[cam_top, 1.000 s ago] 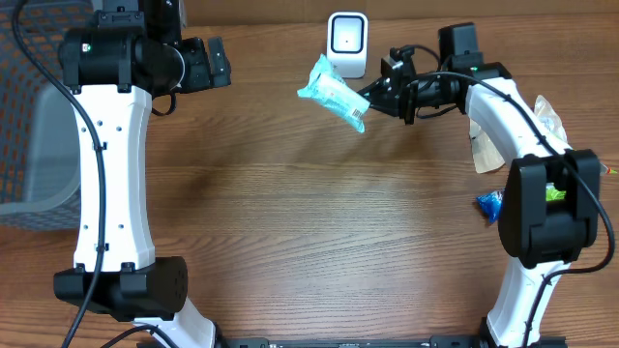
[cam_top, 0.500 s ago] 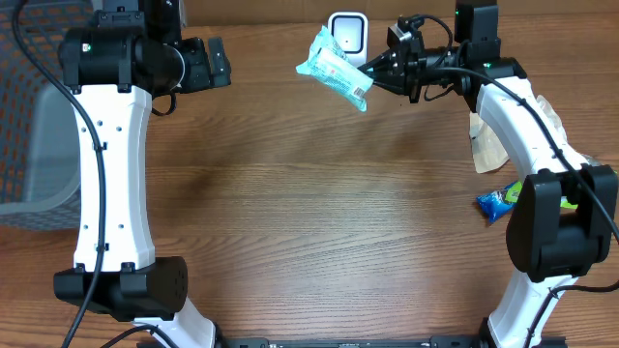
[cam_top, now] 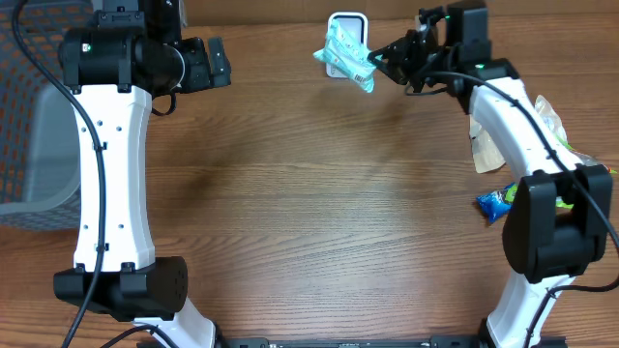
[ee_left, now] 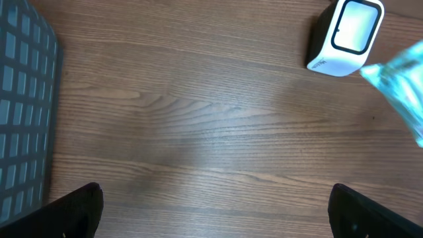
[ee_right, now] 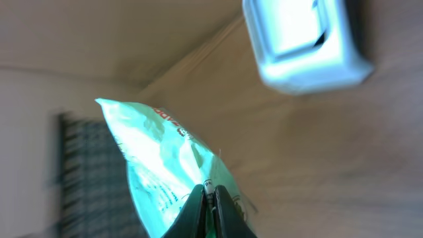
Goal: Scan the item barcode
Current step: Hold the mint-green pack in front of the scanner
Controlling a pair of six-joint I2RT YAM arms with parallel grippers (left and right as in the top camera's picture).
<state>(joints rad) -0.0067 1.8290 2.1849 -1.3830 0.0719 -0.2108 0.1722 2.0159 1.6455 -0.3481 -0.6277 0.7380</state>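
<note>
**Mia:** Where was the packet?

**Ben:** The teal packet [cam_top: 346,56] was up off the table [cam_top: 309,222], at the far edge. It was right in front of the white scanner [cam_top: 346,18]. From above, it hid the lower part of the scanner.

**Mia:** What held it?

**Ben:** The right claw [cam_top: 377,62] did. It was pinched tight on one end of the packet. The rest of the packet stuck out past the tips, toward the scanner. The picture from that claw's own camera was blurry. But you could see the two fingers [ee_right: 197,206] pressed together on the packet's edge, with the scanner just past it.

**Mia:** Could you see the barcode?

**Ben:** There was a little white patch on the packet near the claw. It was too small to read.

**Mia:** What about the other claw?

**Ben:** The left claw [cam_top: 215,60] was spread wide apart and held nothing. It was over bare wood, well away from the packet. A grey basket [cam_top: 39,126] stood on its left.

**Mia:** Was anything else there?

**Ben:** A blue packet [cam_top: 490,204] and a tan bag [cam_top: 484,140] lay on the right side, by the right arm.
</note>
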